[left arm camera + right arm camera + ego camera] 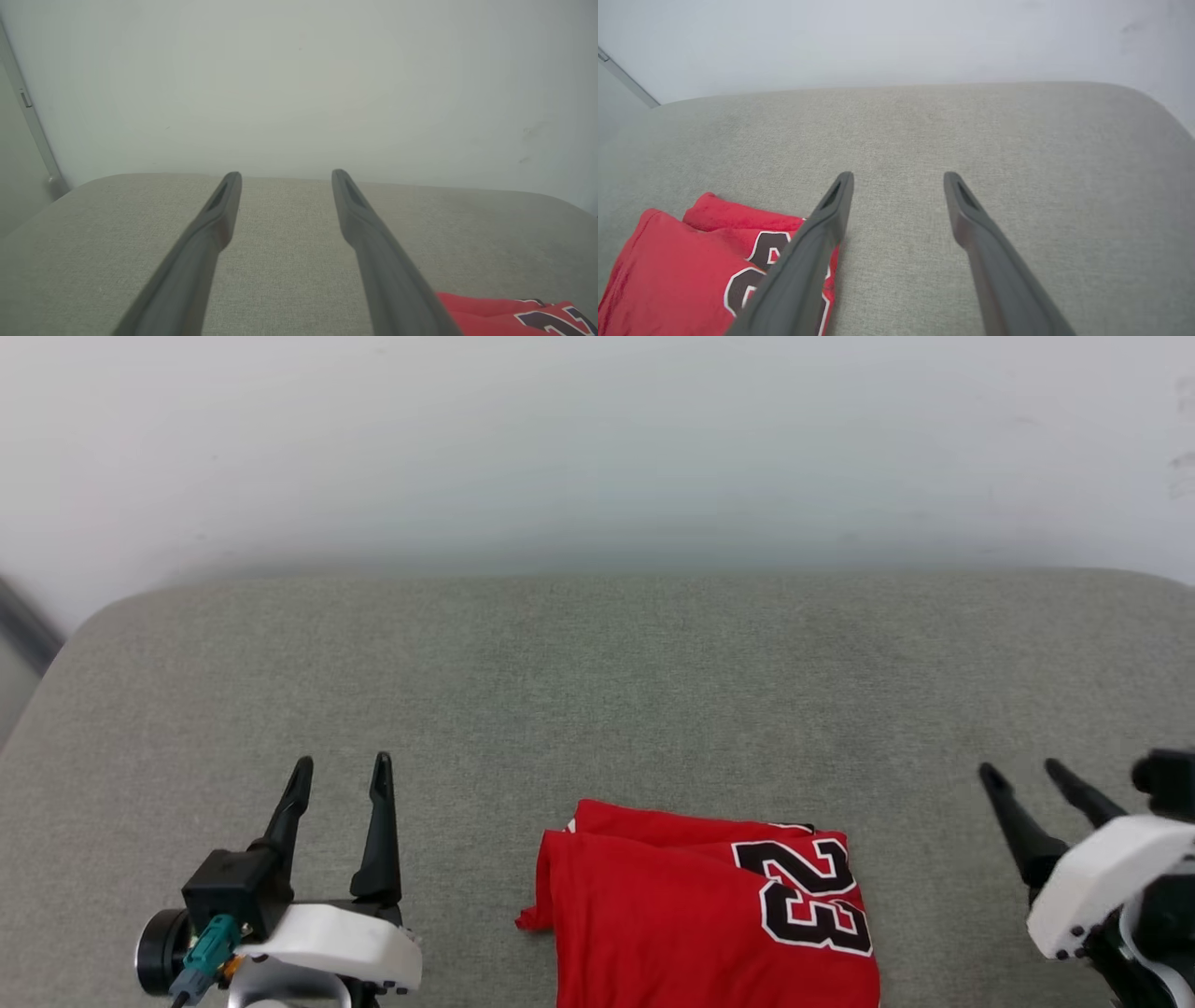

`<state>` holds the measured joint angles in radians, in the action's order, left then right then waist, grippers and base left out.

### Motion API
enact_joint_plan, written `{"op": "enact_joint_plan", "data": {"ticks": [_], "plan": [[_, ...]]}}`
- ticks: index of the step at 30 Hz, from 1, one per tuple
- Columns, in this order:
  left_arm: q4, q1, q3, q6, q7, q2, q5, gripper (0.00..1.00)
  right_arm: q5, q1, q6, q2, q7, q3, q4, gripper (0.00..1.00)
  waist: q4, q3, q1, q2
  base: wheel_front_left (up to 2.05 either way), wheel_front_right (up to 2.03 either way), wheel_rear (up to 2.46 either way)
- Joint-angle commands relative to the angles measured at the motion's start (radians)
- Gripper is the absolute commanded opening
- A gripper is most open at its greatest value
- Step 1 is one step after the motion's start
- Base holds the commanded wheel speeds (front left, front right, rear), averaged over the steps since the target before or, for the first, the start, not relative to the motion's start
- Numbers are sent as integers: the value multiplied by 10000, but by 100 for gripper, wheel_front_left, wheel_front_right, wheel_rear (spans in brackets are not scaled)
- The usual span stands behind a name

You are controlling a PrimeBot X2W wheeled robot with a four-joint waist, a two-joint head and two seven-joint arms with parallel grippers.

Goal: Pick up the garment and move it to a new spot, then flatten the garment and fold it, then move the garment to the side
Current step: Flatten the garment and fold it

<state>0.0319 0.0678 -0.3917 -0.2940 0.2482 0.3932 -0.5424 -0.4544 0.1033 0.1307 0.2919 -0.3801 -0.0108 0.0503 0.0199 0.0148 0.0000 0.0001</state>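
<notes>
The red garment (709,915) lies folded into a compact rectangle at the near middle of the grey cushioned surface (597,681), its black "23" print facing up on the right part. My left gripper (341,767) hovers open to the garment's left, apart from it. My right gripper (1022,771) stands open to its right, also clear of it. In the left wrist view the garment (504,312) peeks in at the lower right, beside the open left gripper (286,175). In the right wrist view the garment (686,275) lies at the lower left of the open right gripper (899,176).
A pale wall (597,439) rises directly behind the surface's far edge. The surface's rounded corners show at the far left (103,616) and far right. A grey strip (28,112) runs down the wall at the left.
</notes>
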Motion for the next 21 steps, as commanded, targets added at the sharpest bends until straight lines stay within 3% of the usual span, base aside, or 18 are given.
{"op": "enact_joint_plan", "data": {"ticks": [1,6,10,21], "plan": [[-22,-174,28,-92,35,12,-31,100,240,-240,0,-139,420,198,-188,100,-112,-125,0,-1,0,0,0],[-73,-569,114,-259,75,54,-36,100,1396,-1099,0,-525,2623,823,-981,100,-296,-320,0,-1,0,0,0],[-143,-749,95,-312,94,88,26,100,1657,-1534,0,-625,3564,660,-1199,100,-368,-465,0,-1,0,0,0],[-169,-1041,4,-331,93,108,136,100,1704,-2267,-2,-880,3839,314,-1385,100,-512,-687,0,-1,0,0,0]]}}
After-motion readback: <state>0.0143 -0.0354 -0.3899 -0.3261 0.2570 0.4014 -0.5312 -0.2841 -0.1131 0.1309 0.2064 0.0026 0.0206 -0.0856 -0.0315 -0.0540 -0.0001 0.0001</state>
